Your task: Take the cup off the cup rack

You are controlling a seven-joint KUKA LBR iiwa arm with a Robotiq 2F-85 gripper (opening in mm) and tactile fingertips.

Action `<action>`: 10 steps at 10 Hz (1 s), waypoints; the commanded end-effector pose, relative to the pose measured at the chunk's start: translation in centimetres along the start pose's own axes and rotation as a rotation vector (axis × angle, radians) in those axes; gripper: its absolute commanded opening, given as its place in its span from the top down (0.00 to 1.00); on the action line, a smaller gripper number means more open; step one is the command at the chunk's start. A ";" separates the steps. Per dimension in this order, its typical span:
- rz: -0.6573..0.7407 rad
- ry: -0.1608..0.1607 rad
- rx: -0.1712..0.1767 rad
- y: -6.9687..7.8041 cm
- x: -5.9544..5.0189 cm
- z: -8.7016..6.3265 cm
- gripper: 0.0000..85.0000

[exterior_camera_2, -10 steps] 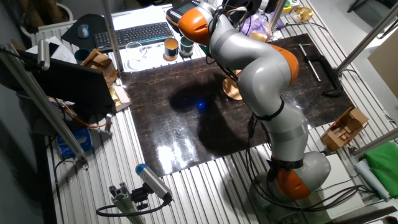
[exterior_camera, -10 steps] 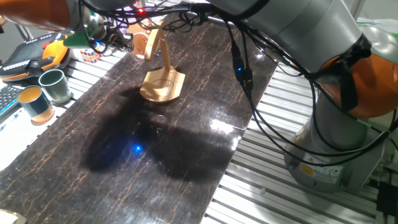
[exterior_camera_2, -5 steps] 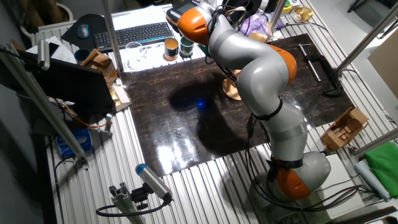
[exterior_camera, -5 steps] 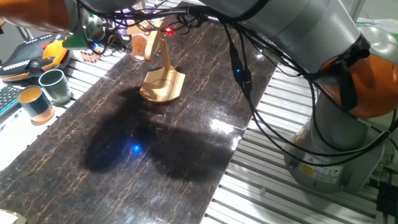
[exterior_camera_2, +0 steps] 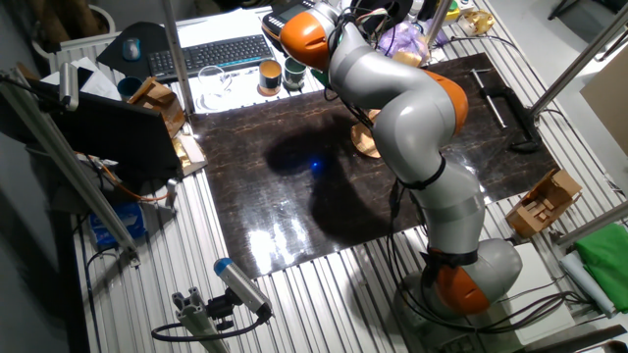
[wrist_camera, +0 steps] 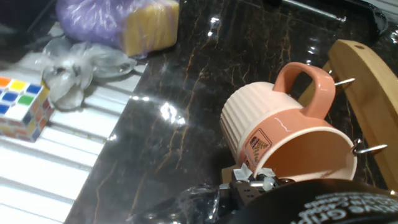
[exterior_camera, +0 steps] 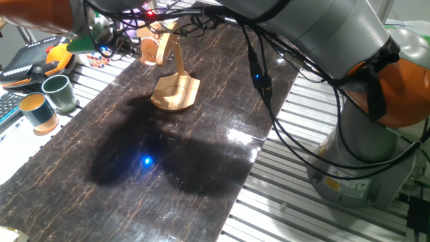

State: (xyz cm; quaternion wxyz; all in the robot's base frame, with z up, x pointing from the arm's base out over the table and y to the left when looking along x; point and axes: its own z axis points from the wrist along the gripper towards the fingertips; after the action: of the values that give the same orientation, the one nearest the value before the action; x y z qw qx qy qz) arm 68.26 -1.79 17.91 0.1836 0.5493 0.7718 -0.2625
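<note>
Hand view: cup (wrist_camera: 283, 134) beside rack (wrist_camera: 367, 93), handle up; rigid, light, probably breakable. Take it by the rim wall. Fingers' state cannot be told.

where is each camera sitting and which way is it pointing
One fixed view: raised above the table's end, looking along the dark mat to the cup rack; grey-orange arm overhead.
The other fixed view: high above, looking down; the whole arm hides most of the rack.
Hand view: on the hand, looking down at the cup beside the rack's arm; the gripper's dark body shows, jaw tips near the cup's rim.
Shared: both fixed views show the orange cup and green cup.
</note>
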 end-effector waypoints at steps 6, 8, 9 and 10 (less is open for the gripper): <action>-0.070 0.048 -0.026 0.7 1.1 -0.6 0.99; -0.088 0.063 -0.037 0.8 1.8 -0.8 0.99; -0.094 0.072 -0.044 0.9 2.4 -0.9 0.99; -0.102 0.086 -0.054 1.0 2.9 -1.1 0.99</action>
State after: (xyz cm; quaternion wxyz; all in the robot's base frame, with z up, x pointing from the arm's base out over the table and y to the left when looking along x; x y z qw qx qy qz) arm 68.18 1.37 16.91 0.1508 0.5145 0.8131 -0.2267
